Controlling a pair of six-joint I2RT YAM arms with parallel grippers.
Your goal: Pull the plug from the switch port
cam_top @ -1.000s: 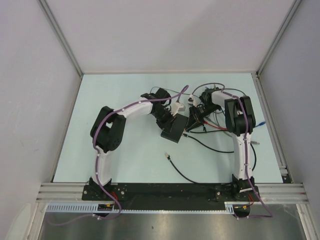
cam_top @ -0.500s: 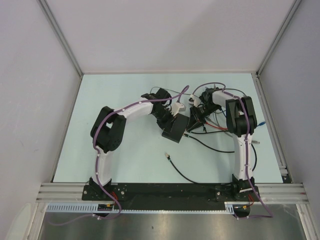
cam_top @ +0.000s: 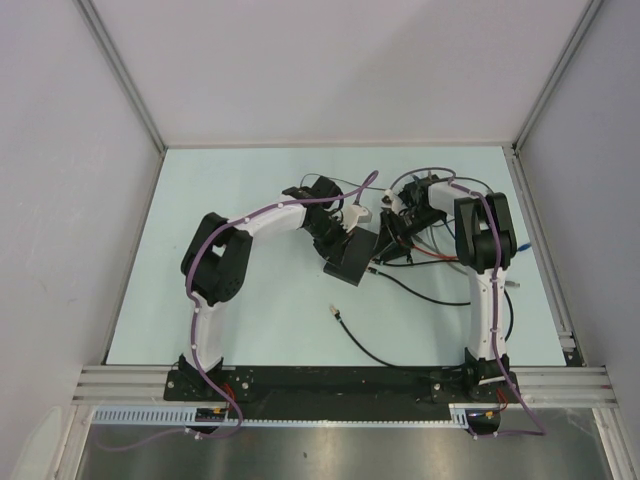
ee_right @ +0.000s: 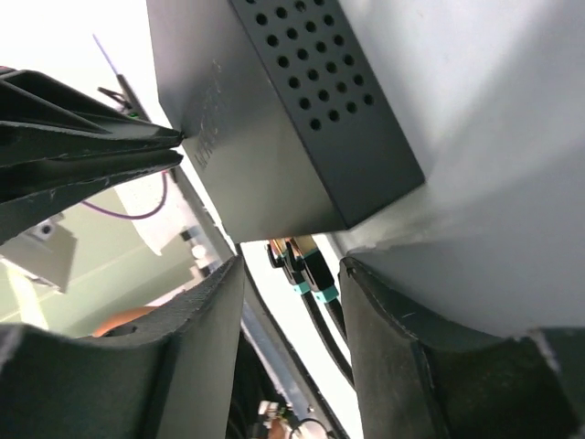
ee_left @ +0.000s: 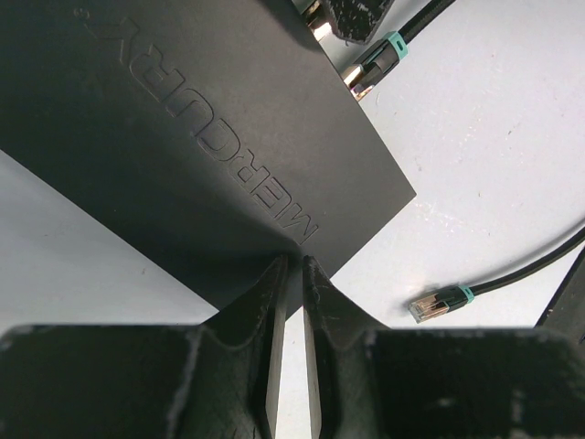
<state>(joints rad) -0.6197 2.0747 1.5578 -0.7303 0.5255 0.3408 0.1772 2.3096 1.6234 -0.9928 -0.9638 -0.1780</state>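
I find the box [ee_left: 210, 137], flat and matte black with raised lettering on its top, near the middle of the table [cam_top: 250, 180], between the two arms. My left gripper [ee_left: 292, 265] has its fingers drawn in to a narrow slit, and their tips press on the top of the box near one edge. The right wrist view shows the same fingertips meeting the top. I note nothing in that grip.

My right gripper [ee_right: 292, 267] stands at the opposite end of the box, beside the face with the vent holes. Its fingers [ee_right: 206, 357] are parted, with light showing between them and what lies in the gap. I record it as released and gripping nothing. In that gap lie what look like two connectors side by side, each with a teal collar.

The plug [ee_left: 377, 57] also shows in the left wrist view, its clear tip right against the long edge of the box. The switch port is on that edge, but the socket itself is hidden. I cannot tell whether the plug is seated in it or sits just outside it.

A loose plug [ee_left: 437, 303] with a teal collar lies on the table off the box's short side, apart from the box, on a black cable [ee_left: 530, 267]. A red cable [cam_top: 440, 257] and further black ones lie tangled under the right arm.
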